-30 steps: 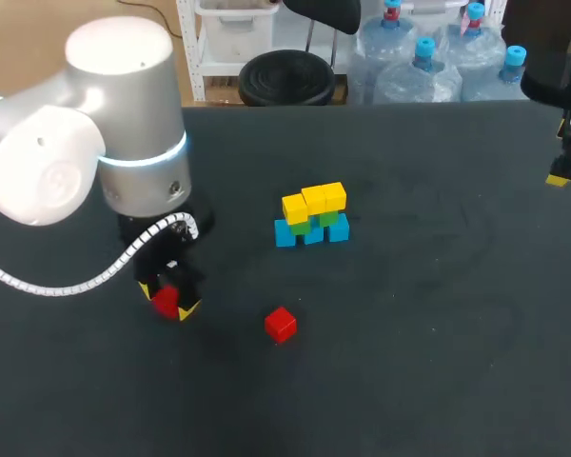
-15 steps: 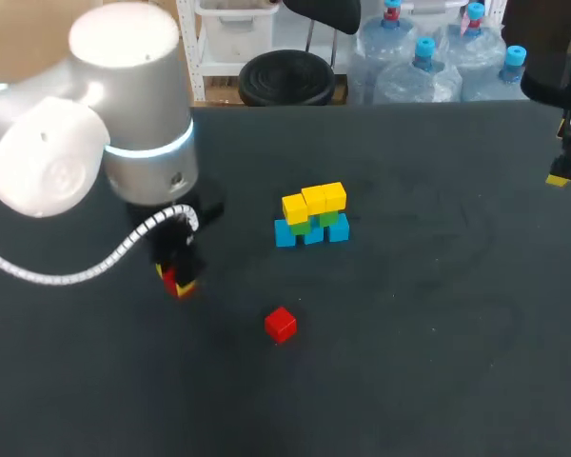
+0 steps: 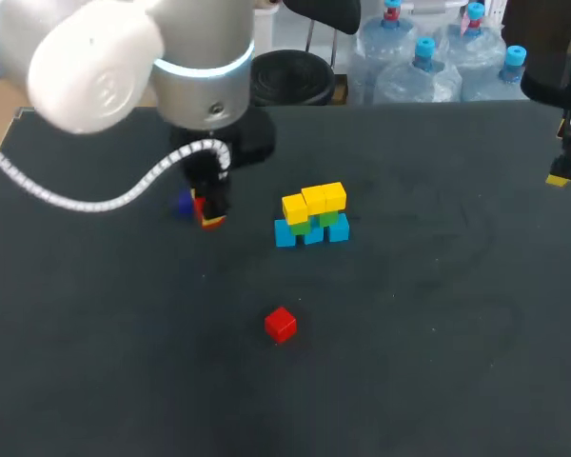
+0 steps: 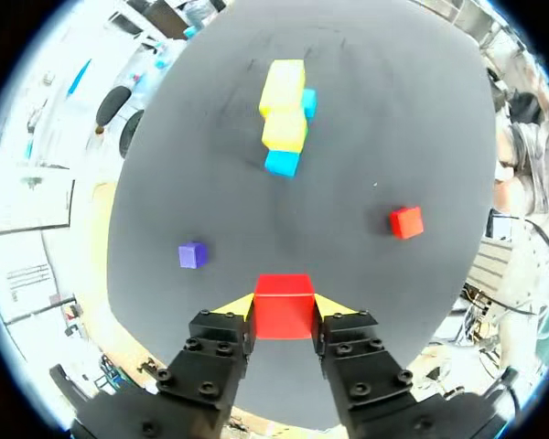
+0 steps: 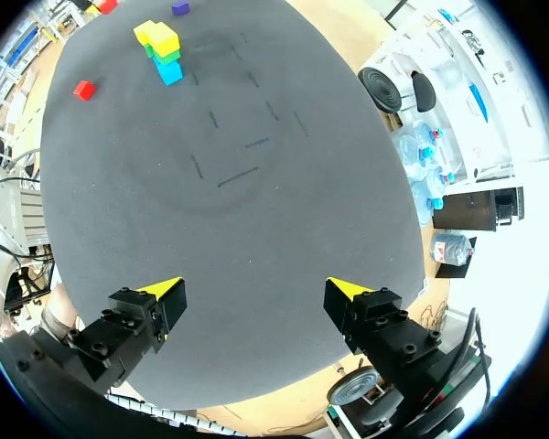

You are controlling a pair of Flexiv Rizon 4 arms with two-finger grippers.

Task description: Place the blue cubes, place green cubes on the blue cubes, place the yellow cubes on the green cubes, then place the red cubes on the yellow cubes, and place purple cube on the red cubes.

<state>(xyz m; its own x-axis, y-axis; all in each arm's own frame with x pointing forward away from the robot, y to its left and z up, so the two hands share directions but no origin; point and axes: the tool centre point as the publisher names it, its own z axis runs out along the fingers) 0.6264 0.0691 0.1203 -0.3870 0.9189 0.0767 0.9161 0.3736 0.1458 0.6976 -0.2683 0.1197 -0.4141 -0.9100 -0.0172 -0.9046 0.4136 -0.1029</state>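
While the left gripper [image 4: 284,305] is clamped on a red cube [image 4: 284,318], with a yellow-tipped finger pressed to each of its two opposite sides, the cube hangs above the dark tabletop [image 3: 438,333]. In the head view this gripper [image 3: 207,213] sits to the left of the stack, with one purple cube [image 3: 183,203] lying on the tabletop just beside it. From the left wrist, the purple cube [image 4: 192,255] lies off to one side ahead of the fingers.

A second red cube [image 3: 281,324] lies alone on the tabletop, nearer the robot than the stack and well apart from it. That makes two red cubes and one purple cube.

The stack stands near the middle. Three blue cubes [image 3: 313,235] form a row at the bottom, green cubes [image 3: 329,219] show at two places above them, and three yellow cubes [image 3: 314,199] sit on top.

The left arm [image 3: 124,57] comes in over the far left corner, its wrist pointing down at the tabletop and a white cable looping off it. The right gripper [image 5: 254,293] is open with nothing between its fingers. It hangs at the far right edge, well apart from every cube.
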